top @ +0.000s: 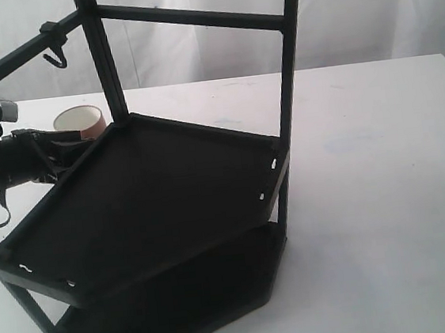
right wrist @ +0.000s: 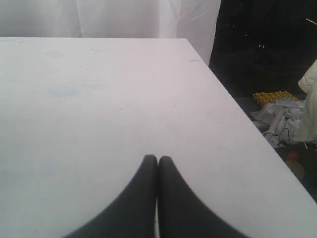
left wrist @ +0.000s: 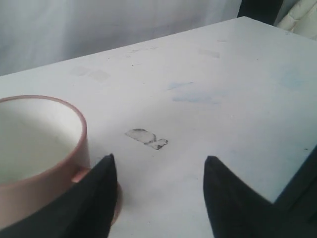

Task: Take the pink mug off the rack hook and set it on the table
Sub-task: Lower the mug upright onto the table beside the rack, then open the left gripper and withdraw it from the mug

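The pink mug (top: 81,120) stands upright on the white table (top: 365,159), behind the black rack's upper shelf, its white inside showing. The rack hook (top: 55,57) hangs bare from the top bar. My left gripper (top: 67,145) is low by the mug and open. In the left wrist view the mug (left wrist: 39,148) sits just outside one finger, its handle stub against that finger (left wrist: 96,198); the gap of the left gripper (left wrist: 158,163) holds table and, at its edge, the handle's outer curve. My right gripper (right wrist: 157,159) is shut, empty, over bare table (right wrist: 99,99); the exterior view does not show it.
The tall black rack (top: 154,197) with two tilted shelves fills the left and middle of the table. A grey smudge (left wrist: 147,138) marks the tabletop by the left gripper. Past the table edge (right wrist: 218,89) lie a dark floor and clutter (right wrist: 277,114).
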{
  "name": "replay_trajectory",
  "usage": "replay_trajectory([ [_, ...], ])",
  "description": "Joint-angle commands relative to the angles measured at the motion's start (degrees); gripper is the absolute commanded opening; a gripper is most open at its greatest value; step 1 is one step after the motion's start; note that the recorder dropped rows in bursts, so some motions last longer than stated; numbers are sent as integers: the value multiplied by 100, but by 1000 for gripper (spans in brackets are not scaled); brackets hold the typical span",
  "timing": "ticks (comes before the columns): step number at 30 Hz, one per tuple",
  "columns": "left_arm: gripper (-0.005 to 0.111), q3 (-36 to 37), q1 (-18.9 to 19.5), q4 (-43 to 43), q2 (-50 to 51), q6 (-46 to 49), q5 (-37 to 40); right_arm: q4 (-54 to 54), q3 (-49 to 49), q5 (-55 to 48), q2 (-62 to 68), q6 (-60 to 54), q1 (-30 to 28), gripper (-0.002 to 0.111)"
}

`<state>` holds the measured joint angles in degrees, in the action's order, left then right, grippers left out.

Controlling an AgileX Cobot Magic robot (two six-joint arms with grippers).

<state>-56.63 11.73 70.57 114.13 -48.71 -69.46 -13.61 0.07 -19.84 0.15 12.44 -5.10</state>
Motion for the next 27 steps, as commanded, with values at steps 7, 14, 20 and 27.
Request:
replay_trajectory([
  [7,56,18,26,498,-893,-680,410,8,-7,12,-15,4,6,0],
  [14,53,18,26,752,-1671,-1228,1534,8,-7,12,-15,4,6,0],
  [20,0,18,26,790,-2864,-1460,2181,8,-7,12,-15,4,6,0],
  [27,0,306,26,767,-3503,-2471,8423,8,-7,12,-15,4,6,0],
])
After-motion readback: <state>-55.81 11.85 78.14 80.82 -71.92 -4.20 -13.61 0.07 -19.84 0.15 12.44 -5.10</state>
